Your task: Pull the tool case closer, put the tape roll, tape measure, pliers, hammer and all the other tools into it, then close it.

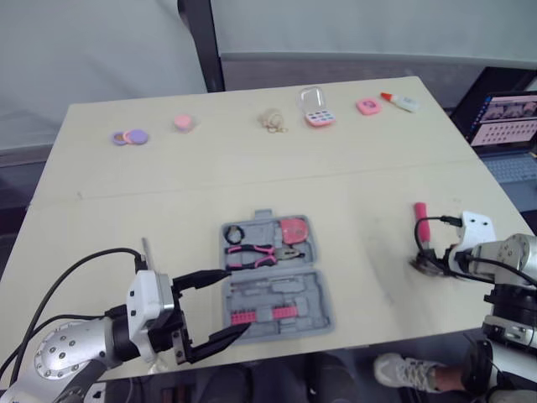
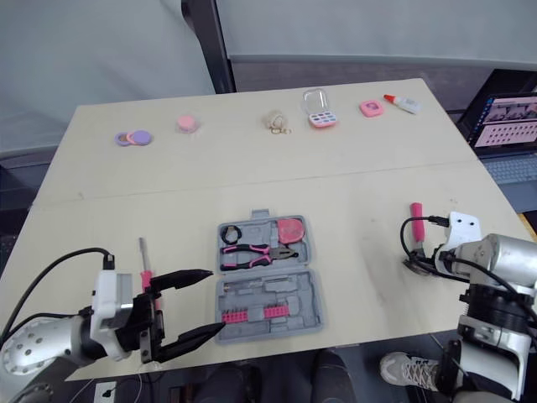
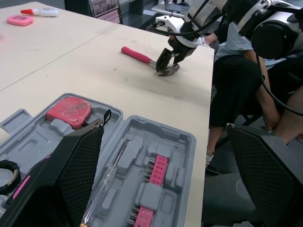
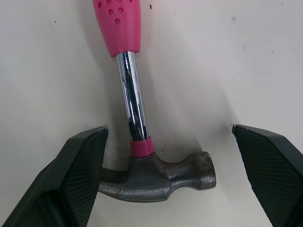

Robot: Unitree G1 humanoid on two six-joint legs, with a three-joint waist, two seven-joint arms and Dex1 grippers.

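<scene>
The table (image 1: 101, 193) is pale wood, with a grey wall behind it and a laptop (image 1: 503, 126) off to my right. From my head I see the case (image 1: 315, 290) lying open in the middle, near my edge of the table. Its far half holds the black tape roll (image 1: 234, 234), the pink tape measure (image 1: 294, 228) and the pliers (image 1: 252, 253). A row of pink bits (image 1: 256, 316) sits in the near half. My left gripper (image 1: 233, 302) is spread wide at the left side of that near half, one finger by the hinge and one by the near corner. I cannot tell if they touch it. A screwdriver (image 2: 144, 264) lies on the table partly hidden under that gripper. The hammer (image 1: 419, 214) lies well to the right of the case, its pink handle pointing away from me. My right gripper (image 1: 425, 263) is down at its head. Small pink and purple things sit along the far edge. From my left wrist I see the open case up close, with a clear tool (image 3: 102, 189) in it. Past it are the hammer and a person's leg (image 3: 232, 90) by the table edge. From my right wrist I see the hammer flat on the table. My fingers (image 4: 80, 170) are wide apart, one on each side of the head, not squeezing it.
</scene>
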